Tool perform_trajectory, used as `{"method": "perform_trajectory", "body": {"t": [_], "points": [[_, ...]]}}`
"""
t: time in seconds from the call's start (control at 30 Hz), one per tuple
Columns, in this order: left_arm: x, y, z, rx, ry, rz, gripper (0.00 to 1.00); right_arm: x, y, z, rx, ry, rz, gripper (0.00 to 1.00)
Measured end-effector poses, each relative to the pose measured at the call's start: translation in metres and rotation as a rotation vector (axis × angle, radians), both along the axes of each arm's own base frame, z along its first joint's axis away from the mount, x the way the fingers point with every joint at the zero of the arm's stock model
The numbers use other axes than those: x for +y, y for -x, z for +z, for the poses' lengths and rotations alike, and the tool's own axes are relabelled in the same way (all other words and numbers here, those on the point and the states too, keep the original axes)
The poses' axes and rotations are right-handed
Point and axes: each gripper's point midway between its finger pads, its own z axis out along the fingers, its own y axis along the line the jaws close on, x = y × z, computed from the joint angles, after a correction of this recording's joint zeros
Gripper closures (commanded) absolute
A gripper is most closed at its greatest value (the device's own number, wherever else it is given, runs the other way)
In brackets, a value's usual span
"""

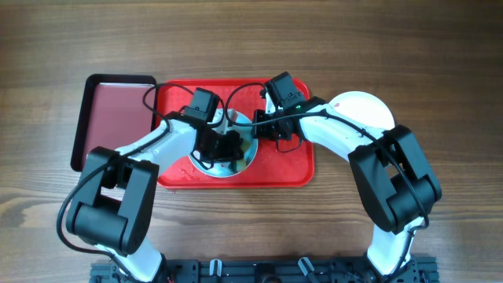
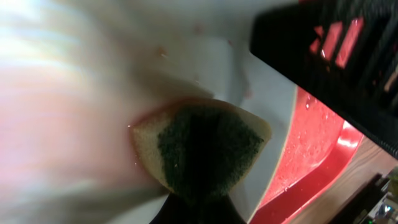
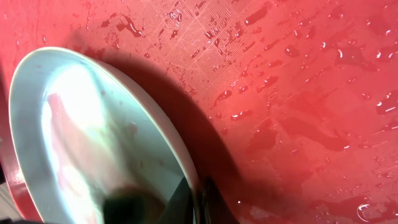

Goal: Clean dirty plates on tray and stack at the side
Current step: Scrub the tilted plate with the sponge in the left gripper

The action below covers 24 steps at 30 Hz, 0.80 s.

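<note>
A pale aqua plate (image 1: 244,153) stands tilted on the bright red tray (image 1: 287,169). My right gripper (image 1: 262,126) is shut on the plate's rim (image 3: 198,202), one finger on each side; the plate's face (image 3: 74,124) shows faint reddish smears. My left gripper (image 1: 218,145) is shut on a yellow sponge with a green scrub side (image 2: 208,146) and presses it against the plate's inner face (image 2: 205,68). A white plate (image 1: 363,110) lies on the table to the right of the tray, partly under the right arm. A third plate is not visible.
A smaller dark maroon tray with a black rim (image 1: 110,118) lies against the red tray's left side. The red tray's floor is wet with droplets (image 3: 298,81). Wooden table surrounds both trays.
</note>
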Motion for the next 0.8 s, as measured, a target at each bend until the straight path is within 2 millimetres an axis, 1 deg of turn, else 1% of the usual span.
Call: {"method": "perform_trajectory", "body": {"t": [0.07,0.13,0.17,0.2,0.27,0.3,0.4,0.47,0.53,0.57,0.67,0.7,0.73,0.8], "points": [[0.001,0.002,-0.002,0.009,-0.035,0.013,0.96,0.0,0.0,0.0,0.0,0.0,0.0,0.95],[0.015,0.002,-0.005,0.037,-0.154,0.111,0.96,0.001,0.0,0.0,0.001,-0.003,0.001,0.96],[0.031,0.0,-0.006,0.046,-0.247,0.198,0.96,0.001,0.0,0.001,0.001,-0.008,0.003,0.96],[0.058,-0.007,-0.006,0.03,-0.385,0.331,0.96,0.002,0.0,0.001,0.001,-0.008,0.004,0.96],[0.086,-0.015,-0.005,-0.004,-0.514,0.465,0.96,0.004,0.002,0.002,0.005,-0.02,0.01,0.96],[0.1,-0.022,-0.004,-0.045,-0.574,0.531,0.96,0.008,0.003,0.003,0.006,-0.032,0.02,0.96],[0.125,-0.036,-0.002,-0.131,-0.672,0.64,0.96,0.013,0.006,0.005,0.012,-0.05,0.028,0.96],[0.133,-0.049,-0.001,-0.202,-0.692,0.685,0.96,0.013,0.006,0.005,0.014,-0.053,0.025,0.96],[0.131,-0.066,0.0,-0.275,-0.667,0.665,0.96,0.013,0.006,0.005,0.014,-0.052,0.025,0.96],[0.128,-0.075,0.0,-0.309,-0.645,0.622,0.96,0.012,0.005,0.005,0.014,-0.052,0.022,0.96],[0.11,-0.093,0.0,-0.365,-0.529,0.462,0.96,0.007,0.003,0.004,0.02,-0.049,0.01,0.96],[0.099,-0.098,0.002,-0.383,-0.474,0.405,0.96,0.007,0.003,0.004,0.02,-0.048,0.01,0.96],[0.078,-0.1,0.002,-0.394,-0.374,0.307,0.96,0.007,0.003,0.004,0.019,-0.049,0.011,0.96],[0.049,-0.093,0.003,-0.382,-0.232,0.165,0.96,0.008,0.003,0.004,0.016,-0.048,0.017,0.96]]}}
